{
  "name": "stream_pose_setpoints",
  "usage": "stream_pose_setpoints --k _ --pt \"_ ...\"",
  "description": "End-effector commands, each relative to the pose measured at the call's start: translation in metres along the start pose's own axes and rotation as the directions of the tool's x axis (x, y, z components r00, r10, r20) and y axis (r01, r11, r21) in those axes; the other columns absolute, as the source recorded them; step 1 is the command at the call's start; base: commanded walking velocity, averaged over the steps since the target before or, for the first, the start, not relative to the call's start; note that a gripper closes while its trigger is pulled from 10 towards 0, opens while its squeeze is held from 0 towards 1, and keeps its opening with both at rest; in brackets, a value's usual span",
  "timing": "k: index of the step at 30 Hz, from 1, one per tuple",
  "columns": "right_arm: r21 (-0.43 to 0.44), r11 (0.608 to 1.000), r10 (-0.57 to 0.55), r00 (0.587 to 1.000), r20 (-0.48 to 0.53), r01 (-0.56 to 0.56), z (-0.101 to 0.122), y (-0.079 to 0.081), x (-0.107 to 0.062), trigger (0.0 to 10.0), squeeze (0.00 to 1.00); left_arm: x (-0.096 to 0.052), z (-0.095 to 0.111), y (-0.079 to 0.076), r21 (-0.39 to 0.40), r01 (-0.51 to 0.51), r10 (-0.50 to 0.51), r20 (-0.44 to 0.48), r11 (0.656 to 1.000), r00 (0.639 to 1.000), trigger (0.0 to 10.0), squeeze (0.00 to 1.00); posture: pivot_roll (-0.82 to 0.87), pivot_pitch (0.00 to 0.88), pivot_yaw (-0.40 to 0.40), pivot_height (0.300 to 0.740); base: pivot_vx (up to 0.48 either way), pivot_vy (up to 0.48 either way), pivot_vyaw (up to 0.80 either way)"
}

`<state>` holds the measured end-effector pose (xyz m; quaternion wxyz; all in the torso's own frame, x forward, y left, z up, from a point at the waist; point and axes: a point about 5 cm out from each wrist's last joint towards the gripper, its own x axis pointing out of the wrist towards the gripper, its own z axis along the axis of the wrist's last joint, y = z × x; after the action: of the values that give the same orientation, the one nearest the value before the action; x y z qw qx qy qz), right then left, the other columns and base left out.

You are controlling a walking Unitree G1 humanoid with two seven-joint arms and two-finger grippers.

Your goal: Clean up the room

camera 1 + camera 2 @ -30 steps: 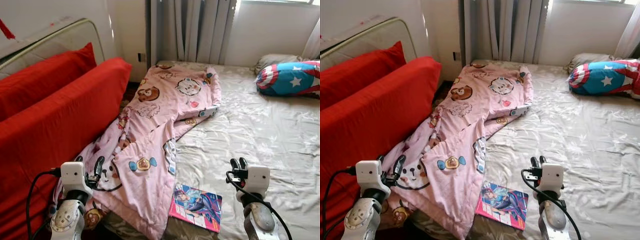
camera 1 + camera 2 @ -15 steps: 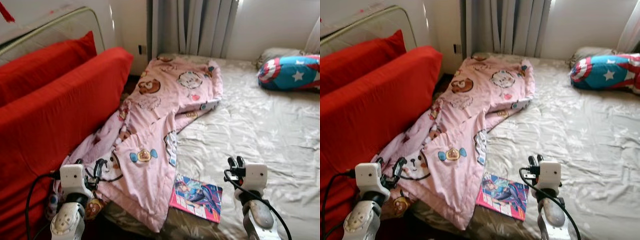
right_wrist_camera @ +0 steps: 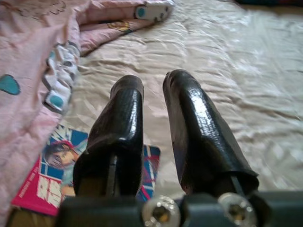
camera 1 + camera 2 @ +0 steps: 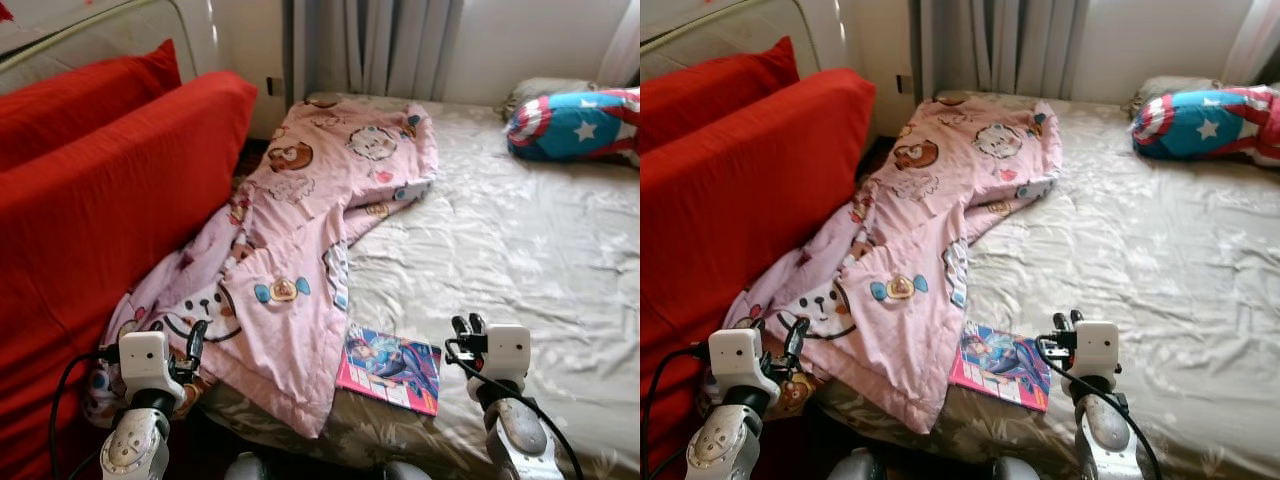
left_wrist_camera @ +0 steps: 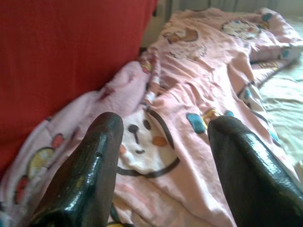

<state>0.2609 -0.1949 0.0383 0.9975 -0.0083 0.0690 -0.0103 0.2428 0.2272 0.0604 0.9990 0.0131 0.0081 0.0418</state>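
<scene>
Pink cartoon-print quilt (image 4: 300,240) sprawls down the bed's (image 4: 520,250) edge beside the red sofa (image 4: 110,200), its lower folds just ahead of the left gripper (image 5: 163,142), whose fingers stand spread wide with nothing between them. The right gripper (image 3: 154,101) hovers with fingers nearly together, empty; a colourful magazine (image 4: 390,368) lies on the beige sheet just to its left.

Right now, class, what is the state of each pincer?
Left pincer: open, empty, above the pink cartoon-print quilt.
Right pincer: nearly shut, empty, above the beige bed sheet.
</scene>
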Motion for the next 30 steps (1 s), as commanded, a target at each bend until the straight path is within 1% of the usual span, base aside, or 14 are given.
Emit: stream_pose_setpoints --k 1,9,12,17,21,30 --pt "-0.007 1.0 0.005 1.0 0.007 -0.005 0.0028 0.0003 -0.0007 10.0 0.0 -0.0002 0.0031 -0.0004 0.004 0.005 -0.005 0.006 1.0 1.0 10.0 0.0 -0.03 0.124 -0.009 0.641 0.0 0.0 0.0" --pt "-0.011 1.0 0.007 1.0 0.002 -0.007 0.0014 -0.001 -0.0011 10.0 0.0 -0.0025 0.0013 0.0007 0.006 0.004 -0.004 -0.006 1.0 1.0 10.0 0.0 -0.02 0.129 -0.01 0.641 0.0 0.0 0.0" --pt "-0.021 1.0 0.012 1.0 -0.016 -0.012 0.0002 -0.001 -0.0009 10.0 0.0 -0.0033 0.0011 0.0006 0.006 0.003 -0.003 -0.008 1.0 1.0 10.0 0.0 -0.02 0.132 -0.012 0.641 0.0 0.0 0.0" --pt "-0.023 0.999 0.03 0.999 -0.021 -0.03 0.0003 0.0015 0.0001 10.0 0.0 -0.0053 0.0011 0.0013 0.007 0.001 -0.001 -0.011 1.0 1.0 10.0 0.0 -0.02 0.136 -0.012 0.611 0.0 0.0 0.0" --pt "-0.003 0.999 0.041 0.999 0.006 -0.041 0.0018 0.0036 -0.0009 10.0 0.0 -0.0072 -0.0001 0.0018 0.009 0.0 0.0 -0.018 1.0 1.0 10.0 0.0 -0.01 0.139 -0.012 0.611 0.0 0.0 0.0" --pt "-0.008 0.999 0.036 0.999 -0.011 -0.037 -0.0004 0.0041 -0.0015 10.0 0.0 -0.0074 0.0005 0.0031 0.009 0.007 -0.007 -0.024 1.0 1.0 10.0 0.0 -0.01 0.149 -0.002 0.611 0.0 0.0 0.0"
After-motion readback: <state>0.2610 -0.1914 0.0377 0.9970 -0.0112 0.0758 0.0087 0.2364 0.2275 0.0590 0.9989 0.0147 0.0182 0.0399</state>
